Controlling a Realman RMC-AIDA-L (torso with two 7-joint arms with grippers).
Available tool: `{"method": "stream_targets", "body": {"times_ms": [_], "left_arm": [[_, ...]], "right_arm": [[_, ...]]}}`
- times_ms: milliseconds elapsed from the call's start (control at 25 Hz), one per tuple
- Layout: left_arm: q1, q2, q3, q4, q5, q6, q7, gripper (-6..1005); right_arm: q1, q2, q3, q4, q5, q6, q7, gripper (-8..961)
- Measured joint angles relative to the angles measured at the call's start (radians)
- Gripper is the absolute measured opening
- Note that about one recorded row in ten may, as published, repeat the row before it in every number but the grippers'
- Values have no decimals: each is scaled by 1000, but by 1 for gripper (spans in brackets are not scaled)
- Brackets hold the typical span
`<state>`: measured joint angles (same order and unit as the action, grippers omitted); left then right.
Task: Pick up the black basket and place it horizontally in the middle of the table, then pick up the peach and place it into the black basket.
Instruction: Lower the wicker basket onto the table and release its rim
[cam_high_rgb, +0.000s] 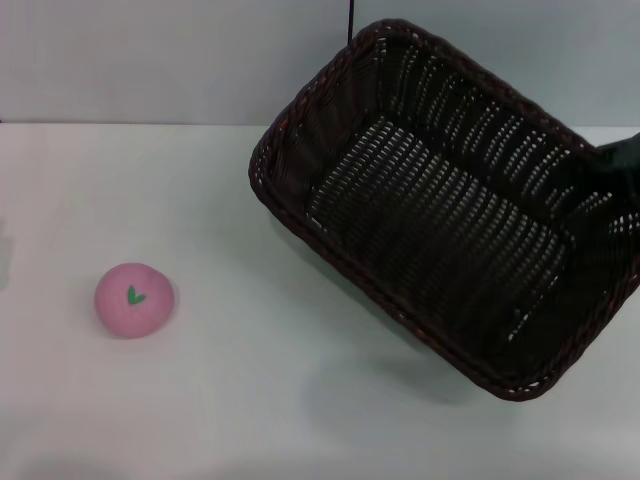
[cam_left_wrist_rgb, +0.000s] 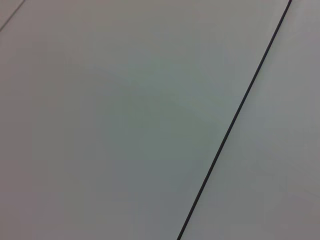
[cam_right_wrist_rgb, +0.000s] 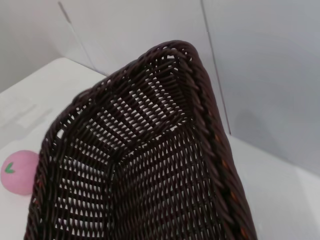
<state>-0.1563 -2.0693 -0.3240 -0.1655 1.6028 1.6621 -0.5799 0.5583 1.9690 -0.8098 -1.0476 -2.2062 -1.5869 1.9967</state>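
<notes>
The black basket (cam_high_rgb: 440, 210) is off the white table (cam_high_rgb: 250, 400), tilted with its opening facing me, on the right side; its shadow falls on the tabletop below. My right gripper (cam_high_rgb: 622, 162) shows as a dark shape at the basket's far right rim and holds it there. In the right wrist view the basket (cam_right_wrist_rgb: 150, 165) fills the picture from close up. The pink peach (cam_high_rgb: 134, 299) lies on the table at the left, apart from the basket; it also shows in the right wrist view (cam_right_wrist_rgb: 19, 171). My left gripper is out of view.
A pale wall (cam_high_rgb: 150, 60) stands behind the table's far edge. The left wrist view shows only a pale panel with a thin dark line (cam_left_wrist_rgb: 235, 115). Bare tabletop lies between the peach and the basket.
</notes>
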Motion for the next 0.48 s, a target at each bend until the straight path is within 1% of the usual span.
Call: {"method": "stream_targets", "body": {"times_ms": [120, 160, 200, 320, 360, 440, 480], "left_arm": [[-3, 0, -1, 0, -2, -1, 0, 754], [-5, 0, -1, 0, -2, -3, 0, 754], [-6, -1, 0, 0, -2, -6, 0, 754], [-6, -1, 0, 0, -2, -6, 0, 754], [-7, -1, 2, -2, -2, -8, 0, 754], [-8, -1, 3, -12, -1, -11, 0, 754], [-8, -1, 3, -12, -1, -11, 0, 754]], "right_arm": [[-5, 3, 33, -24, 11, -19, -74, 154], [-2, -1, 58, -29, 25, -40, -121, 154], [-2, -1, 58, -29, 25, -40, -121, 154], [9, -24, 82, -32, 75, -96, -206, 155], [17, -41, 84, -33, 105, -123, -246, 155], [38, -64, 83, -25, 118, -148, -281, 156], [38, -64, 83, -25, 118, -148, -281, 156]]}}
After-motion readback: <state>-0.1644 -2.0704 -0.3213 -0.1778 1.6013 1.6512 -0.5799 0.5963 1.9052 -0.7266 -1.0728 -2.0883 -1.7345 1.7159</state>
